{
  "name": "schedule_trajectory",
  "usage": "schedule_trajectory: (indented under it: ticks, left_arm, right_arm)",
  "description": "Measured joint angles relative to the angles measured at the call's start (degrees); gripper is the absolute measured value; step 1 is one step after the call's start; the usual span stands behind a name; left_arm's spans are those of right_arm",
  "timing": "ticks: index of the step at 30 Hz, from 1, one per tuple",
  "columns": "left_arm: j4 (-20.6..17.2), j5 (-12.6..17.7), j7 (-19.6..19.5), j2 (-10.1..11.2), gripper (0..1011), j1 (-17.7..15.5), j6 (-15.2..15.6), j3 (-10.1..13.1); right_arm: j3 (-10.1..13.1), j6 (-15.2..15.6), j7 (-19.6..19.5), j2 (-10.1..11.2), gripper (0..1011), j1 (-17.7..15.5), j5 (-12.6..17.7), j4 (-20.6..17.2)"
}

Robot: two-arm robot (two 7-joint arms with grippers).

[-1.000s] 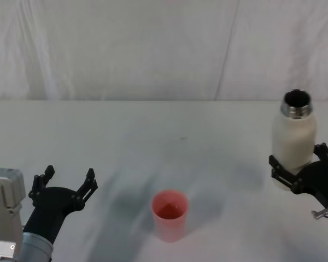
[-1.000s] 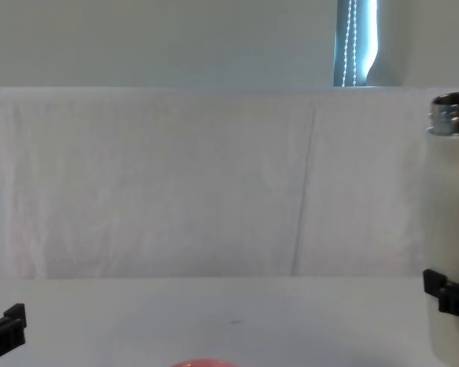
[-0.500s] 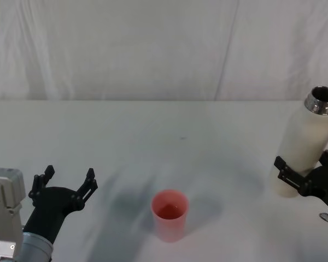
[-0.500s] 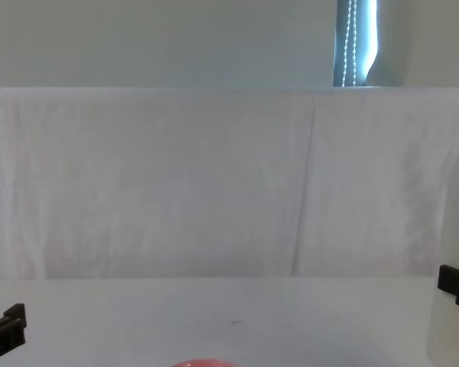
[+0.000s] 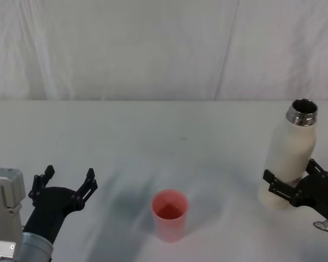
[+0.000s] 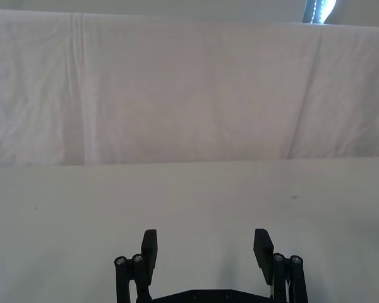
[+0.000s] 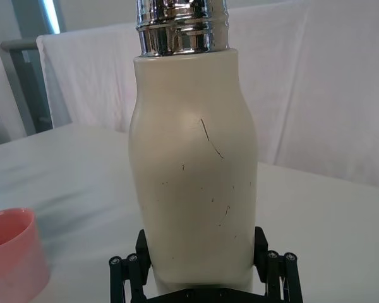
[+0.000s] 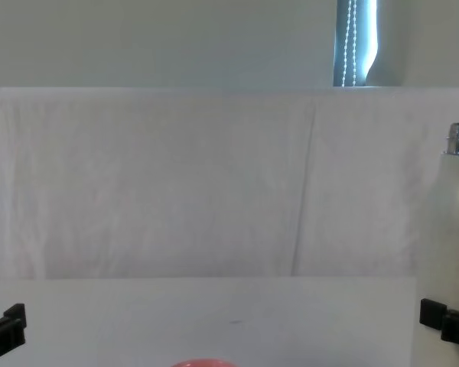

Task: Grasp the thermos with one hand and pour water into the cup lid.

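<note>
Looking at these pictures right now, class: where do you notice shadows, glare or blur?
Head view: soft grey shadows spread on the table left of the cup lid. Right wrist view: bright reflections on the thermos steel neck. Chest view: the thermos looks hazy at the frame edge.

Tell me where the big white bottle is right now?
The thermos is in the air over the table's right side in the head view, held low by the right gripper, well right of the pink cup lid.

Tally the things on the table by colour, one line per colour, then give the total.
Cream-white: 1, the thermos, gripped by the right hand
Pink-red: 1, the cup lid
Total: 2
</note>
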Motion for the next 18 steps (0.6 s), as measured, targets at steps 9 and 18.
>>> schedule_trajectory:
  ticks: [9,18]
  left_arm:
    - [0.0,0.0,0.0,0.0,1001,0.0,0.0,0.0]
    - [0.0,0.0,0.0,0.0,1001,0.0,0.0,0.0]
  right_arm:
    - [-2.0,-0.4,-1.3,0.7,966,2.0,-0.1,1.7]
    - [-4.1,-0.8,-1.9,0.2,964,4.7,1.2,4.9]
